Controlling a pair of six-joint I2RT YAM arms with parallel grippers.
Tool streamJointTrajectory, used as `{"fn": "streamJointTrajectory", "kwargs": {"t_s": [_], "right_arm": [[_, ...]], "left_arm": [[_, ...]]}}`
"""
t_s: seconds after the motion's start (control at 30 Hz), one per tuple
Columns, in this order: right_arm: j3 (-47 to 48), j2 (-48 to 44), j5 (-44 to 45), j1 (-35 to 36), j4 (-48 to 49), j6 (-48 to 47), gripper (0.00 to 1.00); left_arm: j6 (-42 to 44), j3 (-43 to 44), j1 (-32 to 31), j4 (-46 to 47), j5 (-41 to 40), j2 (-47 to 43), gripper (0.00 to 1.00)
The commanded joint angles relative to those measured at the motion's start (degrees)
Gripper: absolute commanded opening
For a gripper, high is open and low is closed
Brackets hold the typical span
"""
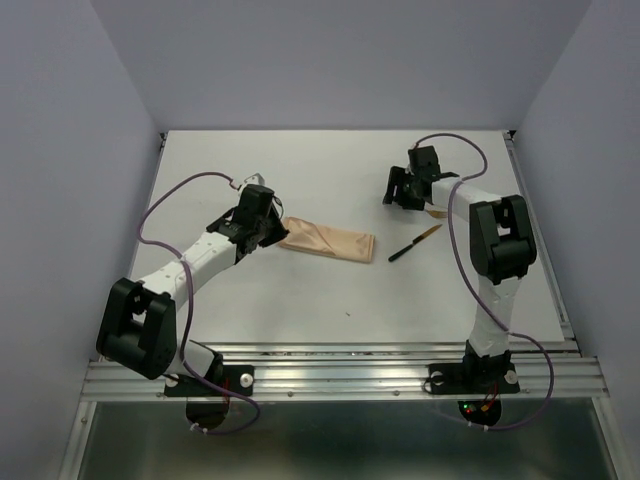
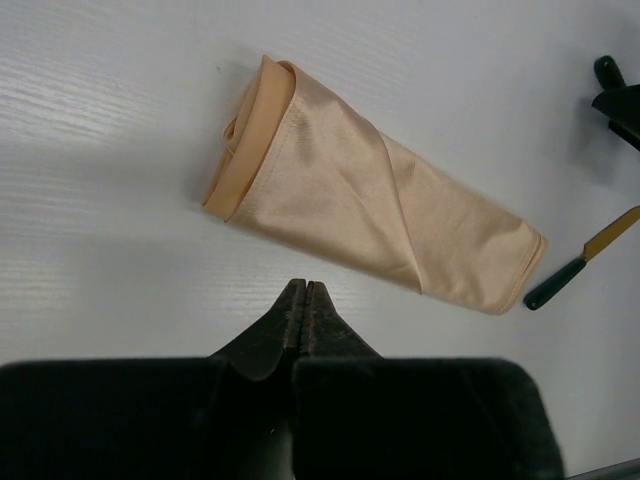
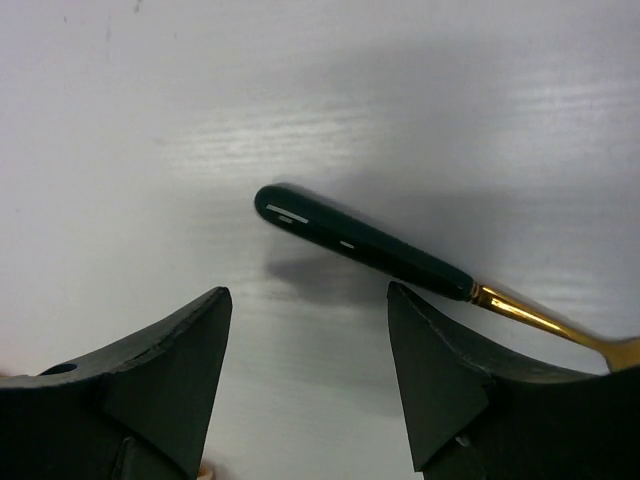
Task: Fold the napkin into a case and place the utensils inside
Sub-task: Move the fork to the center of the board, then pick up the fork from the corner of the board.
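Case point(image 1: 328, 243): middle of the worktop point(image 1: 330, 310), long side left to right.
Left end effector point(image 2: 303, 290): clenched, empty, just beside the case.
Right end effector point(image 3: 305, 295): released, empty, nearer arm.
Utensil point(image 3: 365, 243): to the right of the case, dark handle slanting across the gap just ahead.

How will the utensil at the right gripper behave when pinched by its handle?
The utensil looks rigid and slim, so probably light. Its glossy, rounded handle may slip or roll in the open right gripper. Lying flat on the table, it might skid if nudged.
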Motion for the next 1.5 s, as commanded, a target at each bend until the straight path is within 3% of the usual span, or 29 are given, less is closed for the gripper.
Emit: {"fn": "streamJointTrajectory", "kwargs": {"t_s": [0.0,0.17,0.5,0.8,0.9,1.2,1.47], "right_arm": [[9.82,3.37,-2.41,-0.08,-4.28,-2.75,0.7],[10.63,0.91,1.95,-0.08,-4.29,-7.23,0.76],[12.48,1.88,14.61,-0.08,-5.69,-22.77,0.75],[10.46,2.14,12.6,-0.6,-1.47,-33.07,0.72],[10.02,2.58,10.68,-1.92,-1.56,-33.34,0.67],[10.72,5.65,0.31,-4.3,-3.75,-34.48,0.65],[11.77,7.5,-1.9,-4.82,-5.34,-34.22,0.58]], "left_arm": [[0.74,0.83,0.12,0.8,-2.26,-1.46,0.05],[0.66,1.45,0.12,1.32,-1.83,-1.98,0.08],[1.27,0.66,0.82,1.76,-1.47,0.21,0.09],[4.09,4.26,2.4,0.0,-1.13,6.63,0.08],[3.73,3.47,2.4,1.05,-0.69,6.37,0.08],[3.29,3.39,2.4,1.94,0.02,6.63,0.08],[3.38,3.38,2.4,2.03,0.02,7.07,0.08]]}}
